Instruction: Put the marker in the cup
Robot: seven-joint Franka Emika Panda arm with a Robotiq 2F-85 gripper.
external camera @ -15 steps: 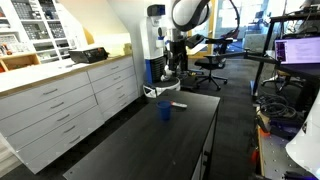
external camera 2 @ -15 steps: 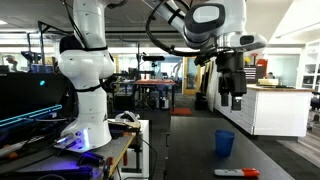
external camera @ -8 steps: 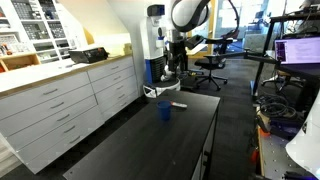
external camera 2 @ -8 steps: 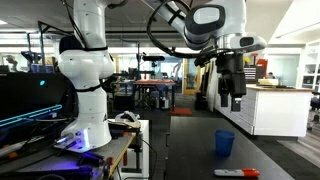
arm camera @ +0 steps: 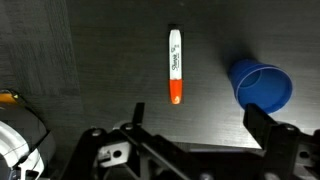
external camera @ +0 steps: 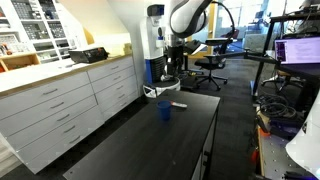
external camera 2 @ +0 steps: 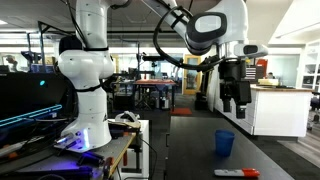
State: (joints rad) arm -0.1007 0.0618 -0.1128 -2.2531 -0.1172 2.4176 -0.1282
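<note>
- In an exterior view, white drawer cabinets (external camera: 60,100) run along the left, and the black table (external camera: 140,150) stands to their right.
- On that table the blue cup (external camera: 166,112) stands upright. The marker (external camera: 178,104) lies flat just beside it, a little to the right and nearer the robot's base. Whether they touch cannot be told from here.
- The gripper (external camera: 170,78) hangs in the air above both, well clear of the table top and touching neither.
- In an exterior view taken low across the table, a white robot arm (external camera 2: 85,70) stands on a bench at the left.
- To the right of that arm, the gripper (external camera 2: 238,103) points straight down. The cup (external camera 2: 224,142) sits below it and slightly left, and the marker (external camera 2: 237,173) lies on the table at the picture's bottom edge.
- In the wrist view, a round white and black object with an orange part (arm camera: 8,97) shows at the left edge.
- Next comes the marker (arm camera: 175,60), flat on the dark table (arm camera: 60,50) and running up and down the picture. Its black tip is at the top, and its orange cap is at the bottom, toward the gripper.
- The cup (arm camera: 261,84) stands to the marker's right, apart from it, seen from above.
- The gripper (arm camera: 195,115) enters from the bottom with its fingers (arm camera: 268,135) spread wide and only bare table between them.
- The marker lies ahead of that gap, a little left of its middle, and the cup lies ahead of the right-hand finger.
</note>
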